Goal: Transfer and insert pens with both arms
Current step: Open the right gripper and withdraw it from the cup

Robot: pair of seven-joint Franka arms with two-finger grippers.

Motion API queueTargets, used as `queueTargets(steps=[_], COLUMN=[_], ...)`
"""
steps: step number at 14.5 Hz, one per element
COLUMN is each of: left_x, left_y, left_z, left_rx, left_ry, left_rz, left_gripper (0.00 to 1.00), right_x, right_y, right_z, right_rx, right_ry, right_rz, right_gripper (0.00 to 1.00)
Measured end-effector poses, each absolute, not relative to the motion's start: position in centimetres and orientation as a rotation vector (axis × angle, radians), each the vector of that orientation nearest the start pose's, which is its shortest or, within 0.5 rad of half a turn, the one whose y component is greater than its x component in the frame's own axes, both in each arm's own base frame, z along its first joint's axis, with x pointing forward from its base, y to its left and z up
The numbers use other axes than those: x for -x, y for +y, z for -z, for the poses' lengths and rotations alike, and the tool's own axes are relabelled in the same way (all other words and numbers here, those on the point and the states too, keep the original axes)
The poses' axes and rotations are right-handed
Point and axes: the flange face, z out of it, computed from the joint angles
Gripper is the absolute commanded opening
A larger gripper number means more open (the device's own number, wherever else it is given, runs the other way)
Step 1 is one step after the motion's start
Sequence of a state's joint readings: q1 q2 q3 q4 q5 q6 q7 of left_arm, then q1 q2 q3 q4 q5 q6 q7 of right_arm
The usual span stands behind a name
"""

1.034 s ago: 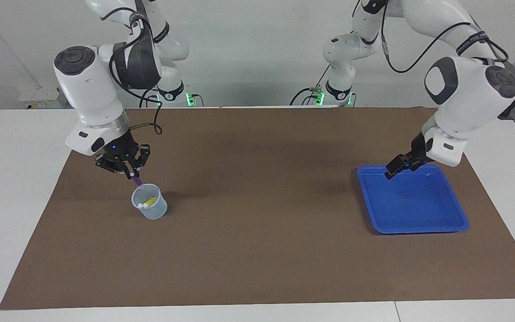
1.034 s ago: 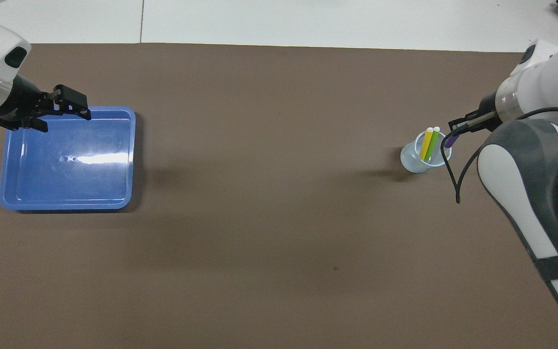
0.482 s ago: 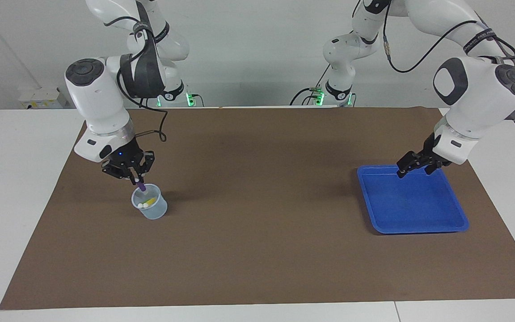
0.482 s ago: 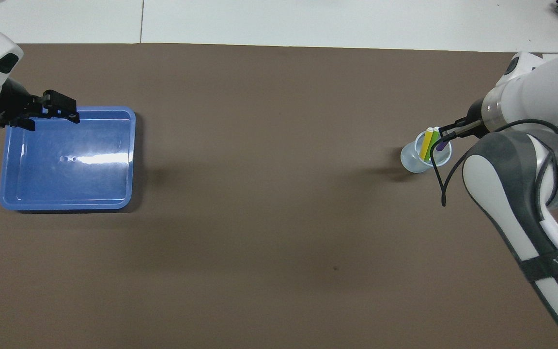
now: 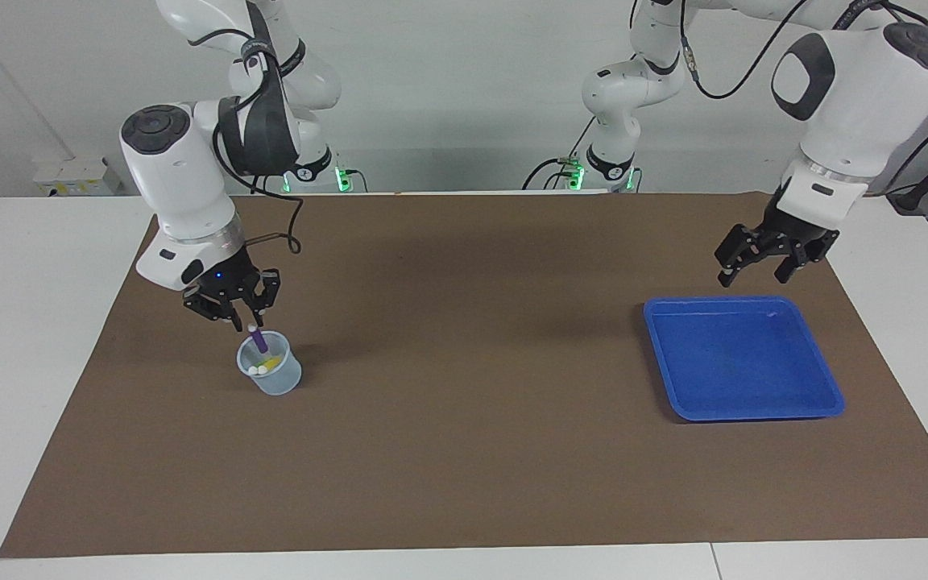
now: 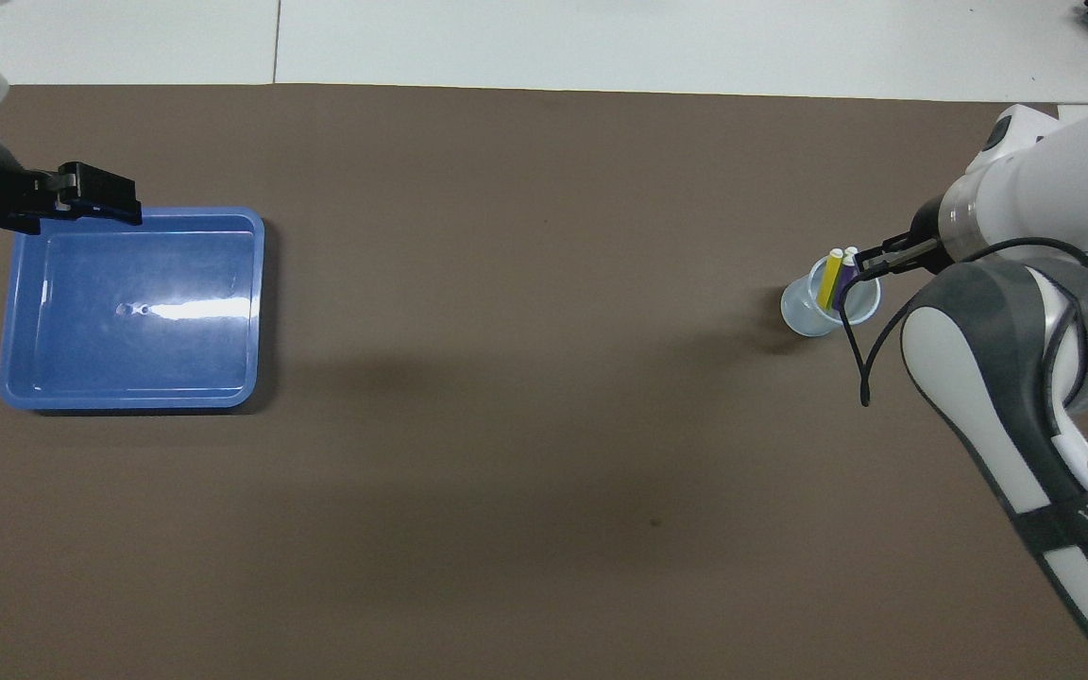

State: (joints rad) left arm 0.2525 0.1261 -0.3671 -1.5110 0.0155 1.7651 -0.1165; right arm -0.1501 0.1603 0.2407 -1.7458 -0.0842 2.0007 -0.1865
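A purple pen (image 5: 258,339) (image 6: 844,276) stands tilted in a translucent pale cup (image 5: 277,380) (image 6: 801,316) toward the right arm's end of the table. It is next to a yellow pen (image 5: 271,363) (image 6: 828,281) and another whitish cap end. My right gripper (image 5: 232,316) (image 6: 875,264) hangs just above the cup's rim, open, with the purple pen's cap free below its fingers. My left gripper (image 5: 754,270) (image 6: 100,194) hangs open and empty high above the blue tray (image 5: 754,300) (image 6: 259,312).
A brown mat (image 5: 464,451) covers most of the white table. The blue tray holds nothing. A black cable (image 6: 860,368) loops down from the right arm's wrist beside the cup.
The right gripper lowered the purple pen into the cup and let it go. The left gripper rose almost straight up, staying over the tray.
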Motion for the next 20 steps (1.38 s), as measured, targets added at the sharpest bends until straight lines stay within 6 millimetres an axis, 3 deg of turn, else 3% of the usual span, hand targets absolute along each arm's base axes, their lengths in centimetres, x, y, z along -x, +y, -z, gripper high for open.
queueTargets(steps=[7, 11, 20], left_x=[-60.1, -59.9, -59.8], left_y=[-4.0, -4.0, -4.4], left_z=[-59.4, -59.4, -59.5], left_rx=[3.168, 3.167, 3.167], left_ry=[-0.051, -0.051, -0.041], left_rz=[0.171, 0.158, 0.156], left_gripper=[1.0, 1.0, 1.0], right_x=[-61.6, -60.9, -58.6], right_y=[4.6, 5.1, 4.5], right_z=[-49.8, -53.5, -60.7], right_rx=[3.148, 3.164, 3.197], right_ry=[-0.485, -0.376, -0.143], right_rz=[0.188, 0.248, 0.149], right_gripper=[1.0, 1.0, 1.0])
